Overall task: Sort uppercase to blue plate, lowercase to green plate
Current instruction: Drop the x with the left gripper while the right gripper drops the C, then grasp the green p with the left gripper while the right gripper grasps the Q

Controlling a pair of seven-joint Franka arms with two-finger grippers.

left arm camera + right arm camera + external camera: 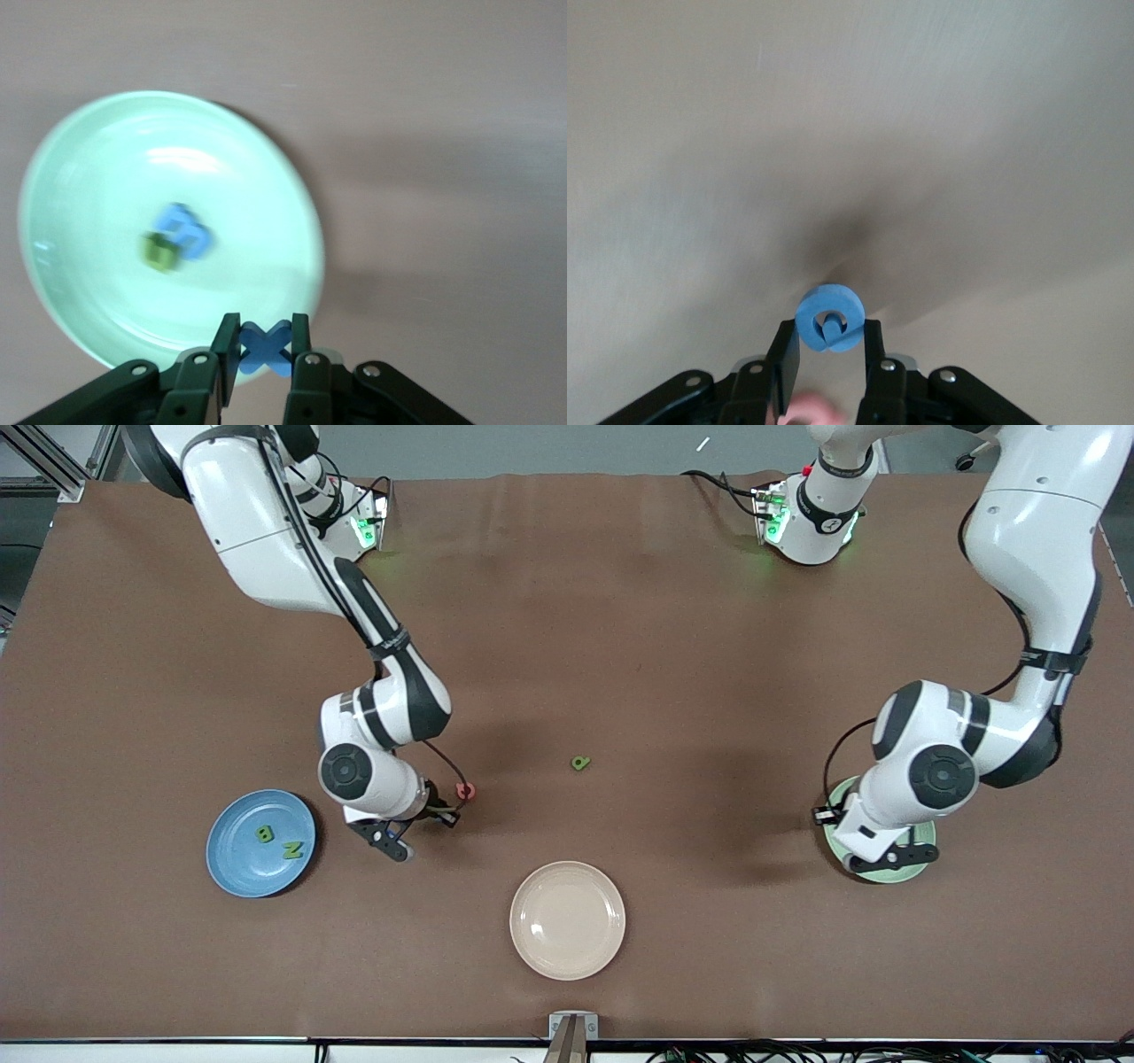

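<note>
My right gripper [396, 849] [830, 343] is shut on the blue C-like ring [830, 318], over the brown table between the blue plate [237, 861] and the red round letter [465, 789] [811, 412]. A green B [264, 833] and a green N [292, 849] lie on the blue plate. My left gripper [886, 861] [266, 352] is shut on the blue x [266, 345], over the rim of the green plate [837, 793] [106, 168]. A blue m-like letter [184, 230] and a green letter [158, 251] lie on that plate. The green a [580, 763] lies mid-table.
A cream plate [567, 957] stands near the front camera's edge of the table, between the two coloured plates. The left arm's hand hides most of the green plate in the front view.
</note>
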